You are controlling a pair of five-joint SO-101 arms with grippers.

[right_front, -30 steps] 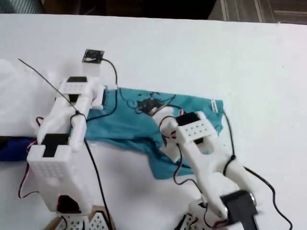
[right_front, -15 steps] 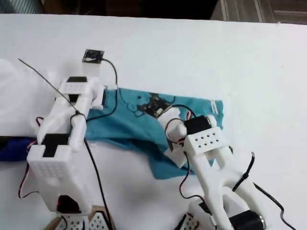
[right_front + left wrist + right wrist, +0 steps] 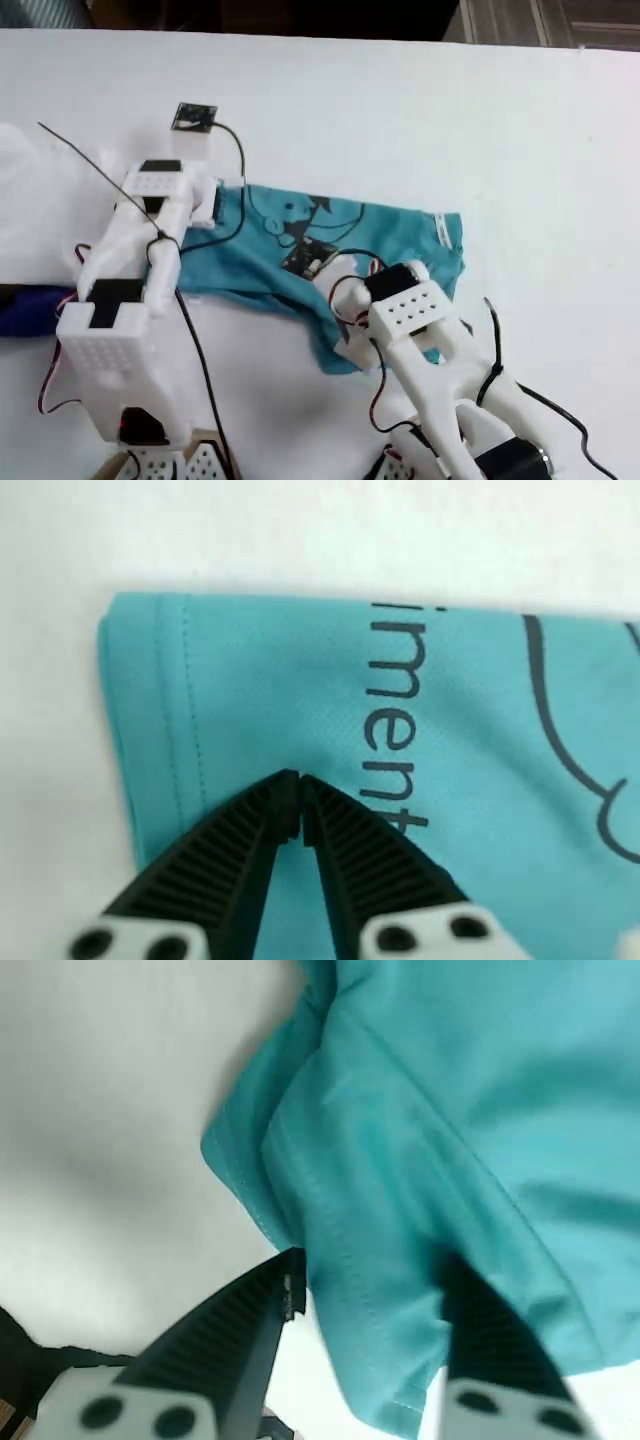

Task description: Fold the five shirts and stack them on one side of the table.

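The teal printed cotton shirt (image 3: 262, 262) lies flat near the middle of the white table (image 3: 470, 120), long axis running from 9 to 3 o'clock, with a flap hanging out toward 6 o'clock.

The left gripper (image 3: 298, 792) sits on the shirt's 9 o'clock end, just inside the stitched hem. Its jaws are pressed together, tips on the cloth, and I can't tell whether any fabric is pinched between them. The right gripper (image 3: 370, 1290) is at the 6 o'clock flap, jaws apart and straddling the doubled edge there.

My worry is that flap. It looks two layers thick, so closing on it could catch only the top layer, and the fold would then drag open lopsided. If the left tips merely rest on the fabric, any pull from the right side could slide the whole shirt toward 3 o'clock and wrinkle it. The loose black cables (image 3: 205, 350) trailing over the cloth could snag too.

Counting: two arms, one teal shirt, one heap of white cloth (image 3: 22, 190) at the 9 o'clock edge, and one dark blue strip of fabric (image 3: 25, 310) beneath it. That makes perhaps three garments of five.
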